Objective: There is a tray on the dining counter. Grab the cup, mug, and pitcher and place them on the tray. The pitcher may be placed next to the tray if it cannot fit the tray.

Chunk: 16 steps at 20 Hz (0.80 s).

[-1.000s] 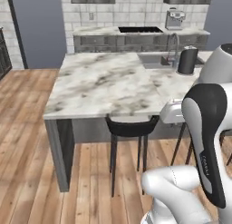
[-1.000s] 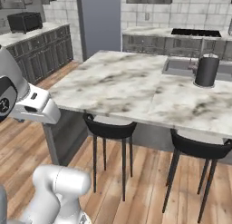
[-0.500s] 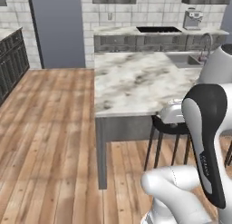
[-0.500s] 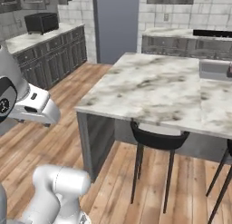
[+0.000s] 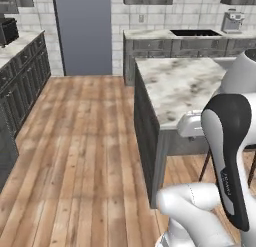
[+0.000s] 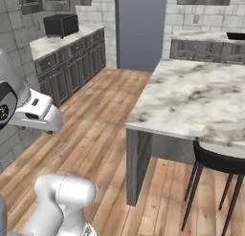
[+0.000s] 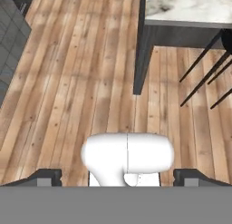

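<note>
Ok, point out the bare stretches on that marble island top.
The dining counter shows bare marble from its near corner back toward the wall cabinets. Below the near edge a black stool crowds the underside.

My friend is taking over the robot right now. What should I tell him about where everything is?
Hand: open, holding nothing, pointing down at the wooden floor.
Job's things: the dining counter is ahead on the right, and the part in view is bare. No tray, cup, mug or pitcher is in view from here.
Done: nothing shows as placed.
Left: find the cup, mug and pitcher, then carry each to the tray; the pitcher may go beside it.
</note>
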Available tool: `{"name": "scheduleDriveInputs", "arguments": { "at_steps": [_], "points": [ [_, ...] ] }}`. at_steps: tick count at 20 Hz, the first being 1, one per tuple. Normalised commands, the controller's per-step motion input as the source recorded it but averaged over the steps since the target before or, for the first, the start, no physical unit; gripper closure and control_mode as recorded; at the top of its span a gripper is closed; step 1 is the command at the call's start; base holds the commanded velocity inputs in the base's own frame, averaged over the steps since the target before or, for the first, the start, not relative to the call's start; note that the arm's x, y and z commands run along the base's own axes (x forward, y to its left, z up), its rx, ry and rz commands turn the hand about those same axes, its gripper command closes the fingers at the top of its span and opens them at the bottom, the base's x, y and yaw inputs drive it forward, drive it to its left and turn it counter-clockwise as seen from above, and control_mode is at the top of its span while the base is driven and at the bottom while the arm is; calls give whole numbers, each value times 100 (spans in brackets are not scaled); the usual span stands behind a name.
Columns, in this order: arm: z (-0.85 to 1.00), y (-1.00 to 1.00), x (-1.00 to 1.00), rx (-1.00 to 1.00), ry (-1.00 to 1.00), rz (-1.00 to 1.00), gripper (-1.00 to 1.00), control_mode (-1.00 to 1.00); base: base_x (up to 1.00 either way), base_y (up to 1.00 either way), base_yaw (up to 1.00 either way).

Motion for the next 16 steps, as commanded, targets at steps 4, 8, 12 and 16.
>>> {"name": "scheduleDriveInputs", "arguments": {
  "at_steps": [4, 8, 12, 16],
  "points": [
    [0, 0, 0, 0, 0, 0, -100, 100, 81, 100, 0],
    [0, 0, 0, 0, 0, 0, -100, 100, 100, 100, 0],
    [0, 0, 0, 0, 0, 0, -100, 100, 100, 83, -12],
    [0, 0, 0, 0, 0, 0, -100, 100, 100, 45, -21]
  ]
}}
